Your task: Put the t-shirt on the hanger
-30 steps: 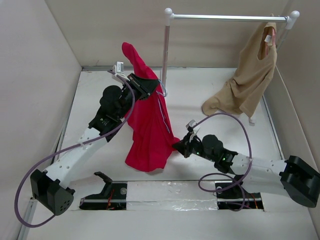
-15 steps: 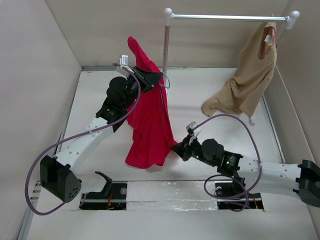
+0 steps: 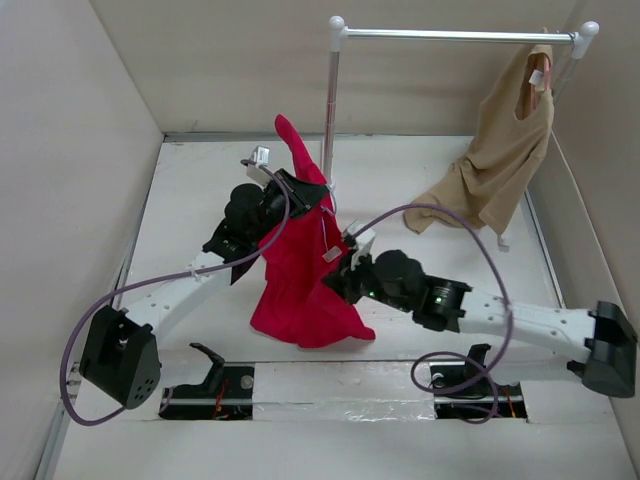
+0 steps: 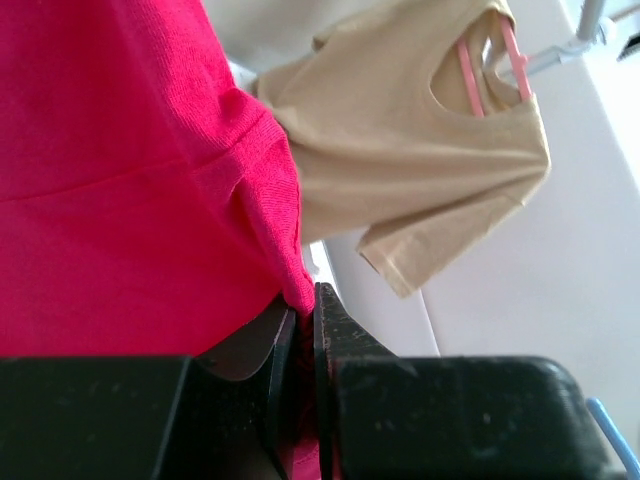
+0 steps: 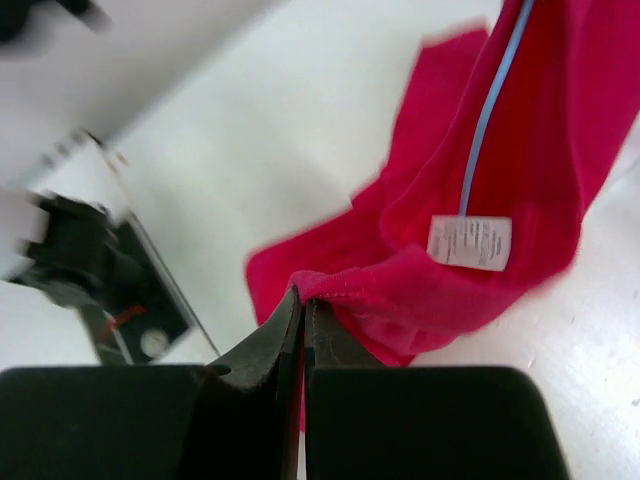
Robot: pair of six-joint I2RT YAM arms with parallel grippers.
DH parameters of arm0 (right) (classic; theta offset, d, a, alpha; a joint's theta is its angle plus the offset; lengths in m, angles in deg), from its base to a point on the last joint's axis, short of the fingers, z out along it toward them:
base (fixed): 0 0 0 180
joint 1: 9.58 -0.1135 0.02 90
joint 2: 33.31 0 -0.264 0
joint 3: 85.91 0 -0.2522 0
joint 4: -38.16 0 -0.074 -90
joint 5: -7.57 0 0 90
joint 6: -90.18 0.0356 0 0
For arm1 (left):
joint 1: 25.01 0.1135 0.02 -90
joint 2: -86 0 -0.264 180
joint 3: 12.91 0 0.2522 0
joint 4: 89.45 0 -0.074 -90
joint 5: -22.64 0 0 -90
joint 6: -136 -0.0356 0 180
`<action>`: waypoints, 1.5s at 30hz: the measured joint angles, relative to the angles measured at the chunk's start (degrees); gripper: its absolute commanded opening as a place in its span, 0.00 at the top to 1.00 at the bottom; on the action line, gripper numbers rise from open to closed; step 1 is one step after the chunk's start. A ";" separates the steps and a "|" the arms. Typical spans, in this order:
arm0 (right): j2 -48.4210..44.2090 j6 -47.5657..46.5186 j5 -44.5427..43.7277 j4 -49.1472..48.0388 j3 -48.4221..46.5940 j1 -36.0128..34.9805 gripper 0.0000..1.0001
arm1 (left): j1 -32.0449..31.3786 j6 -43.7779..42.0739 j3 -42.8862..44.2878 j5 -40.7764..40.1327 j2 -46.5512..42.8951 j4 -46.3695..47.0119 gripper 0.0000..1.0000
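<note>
Your left fingers [image 4: 310,312] are clamped on the t-shirt [image 3: 300,270], holding it up over the worktop [image 3: 190,200] | right fingers [image 5: 303,308] pinch its edge near the label [image 5: 469,242] | hanger [image 5: 490,112] wire runs lengthwise inside the shirt, beyond your right fingers.

Red t-shirt [image 3: 293,285] between left gripper [image 3: 310,200] and right gripper [image 3: 336,278]

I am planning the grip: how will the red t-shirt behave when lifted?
Probably very floppy: the t-shirt hangs in folds below the left gripper and bunches on the table. Likely light: small pinches by that gripper and the right gripper seem enough to carry it.
</note>
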 measured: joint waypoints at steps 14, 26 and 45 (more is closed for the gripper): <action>1.79 0.44 -0.15 12.61 -2.05 -0.02 0.70 | 0.20 3.08 -9.90 7.34 -7.56 -0.02 1.00; 5.99 0.98 -4.33 5.42 -4.15 -0.02 0.70 | -0.20 4.11 -11.23 6.95 -7.63 -0.46 1.00; 14.14 3.67 -5.84 -7.69 -1.40 4.15 0.78 | -0.74 4.42 -11.41 6.08 -8.02 -0.52 1.00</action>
